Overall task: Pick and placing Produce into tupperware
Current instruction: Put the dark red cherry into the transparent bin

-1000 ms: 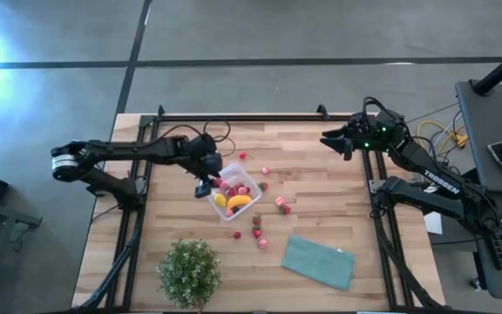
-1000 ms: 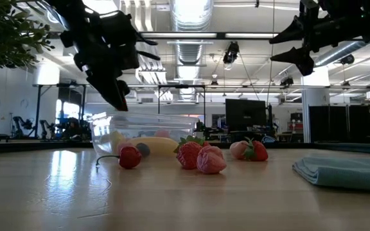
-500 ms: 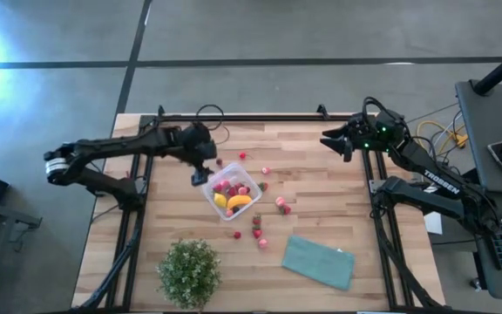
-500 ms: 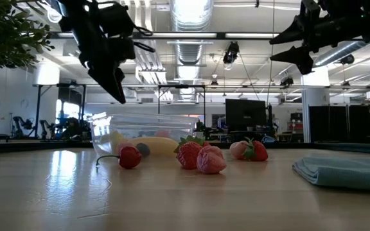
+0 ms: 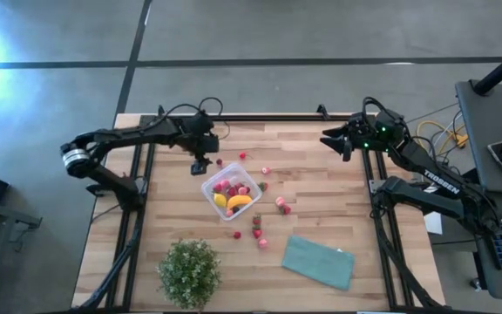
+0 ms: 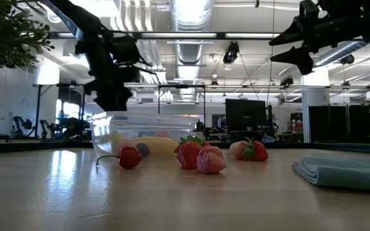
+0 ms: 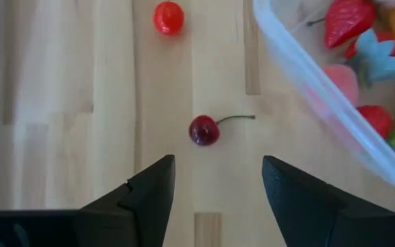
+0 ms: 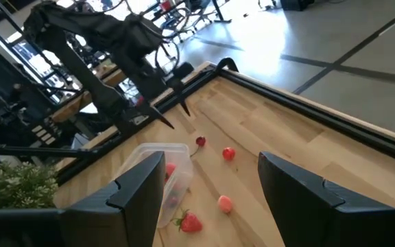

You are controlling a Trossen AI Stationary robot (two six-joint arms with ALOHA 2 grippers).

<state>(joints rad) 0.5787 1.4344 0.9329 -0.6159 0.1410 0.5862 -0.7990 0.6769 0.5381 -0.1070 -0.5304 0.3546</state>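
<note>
The clear tupperware [image 5: 206, 185] stands mid-table and holds a yellow banana [image 5: 239, 201], a yellow round fruit [image 5: 220, 201] and red strawberries [image 5: 227, 185]. My left gripper [image 5: 200, 167] hangs open just beyond the tupperware's far left corner, pointing down. A dark red cherry [image 7: 204, 130] with a stem lies on the wood below it, ahead of the fingertips [image 7: 218, 171], untouched. More loose red fruits [image 5: 282, 206] lie to the right of and in front of the tupperware. My right gripper [image 5: 334, 139] waits open, raised over the far right of the table.
A leafy potted plant [image 5: 188, 272] stands at the near left and a teal folded cloth [image 5: 319, 262] lies at the near right. Small red fruits [image 5: 242, 156] dot the wood beyond the tupperware. A black frame rail [image 5: 234, 116] runs along the far edge.
My left gripper has drawn back from over the tupperware's left rim toward the table's far edge, rolling its wrist as it went. It now hangs over bare wood by the cherry. The right arm has kept still.
</note>
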